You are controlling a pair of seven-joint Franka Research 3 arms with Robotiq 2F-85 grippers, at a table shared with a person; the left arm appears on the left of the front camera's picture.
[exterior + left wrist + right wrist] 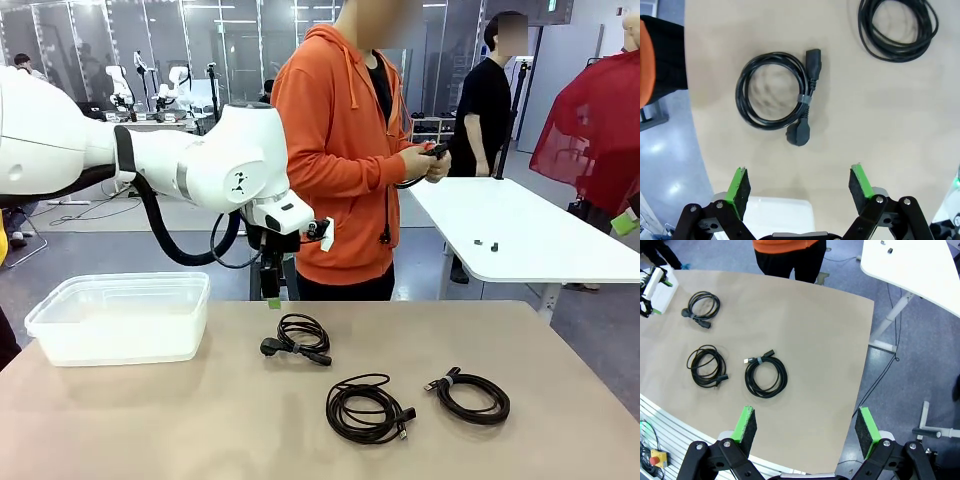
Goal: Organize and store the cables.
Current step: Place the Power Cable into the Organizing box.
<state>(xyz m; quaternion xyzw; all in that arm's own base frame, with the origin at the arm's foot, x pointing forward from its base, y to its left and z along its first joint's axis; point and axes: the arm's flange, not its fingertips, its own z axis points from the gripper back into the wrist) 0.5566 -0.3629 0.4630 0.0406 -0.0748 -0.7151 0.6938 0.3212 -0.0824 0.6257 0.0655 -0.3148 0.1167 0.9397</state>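
Approach step, we judge: left tool (799, 182) hovers wide open above the plug-ended coil (804, 97), one of three cables (338, 410) lying on the bench (200, 420), right tool (806, 427) likewise open; next, lower astride its strands.

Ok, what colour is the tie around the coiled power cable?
The tie is grey, on the black power cable; clearest in the left wrist view.

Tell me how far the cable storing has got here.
Nothing looks stored: the clear bin appears empty. In hand: the left gripper hovers open over the power-cord coil, not touching it. Left: that coil, the middle coil and the right coil on the table, plus a cable in the person's hands.
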